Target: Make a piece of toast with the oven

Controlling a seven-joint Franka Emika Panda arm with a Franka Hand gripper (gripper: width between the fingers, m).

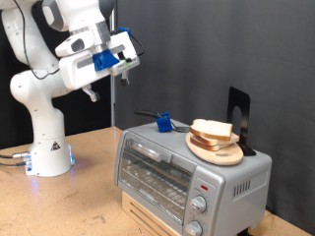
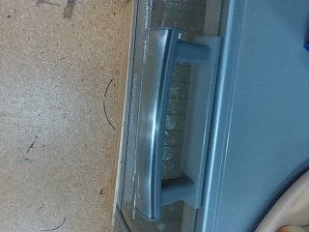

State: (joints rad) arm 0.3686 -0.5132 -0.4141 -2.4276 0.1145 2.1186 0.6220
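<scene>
Jaws of the gripper (image 1: 126, 63) hang high above the bench (image 1: 69, 202), spread wide open. Well below sits the closed oven (image 1: 187, 172), whose door handle (image 2: 154, 121) fills the wrist view. Atop it, on a wooden plate (image 1: 219, 151), lies the piece of toast (image 1: 212, 129).

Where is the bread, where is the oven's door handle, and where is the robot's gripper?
piece of toast (image 1: 211, 129), exterior view, on its pale top face.
oven door handle (image 2: 153, 126), wrist view, middle of the curved metal bar.
gripper (image 1: 125, 61), exterior view, at its fingertips, high above the oven (image 1: 241, 182).
</scene>
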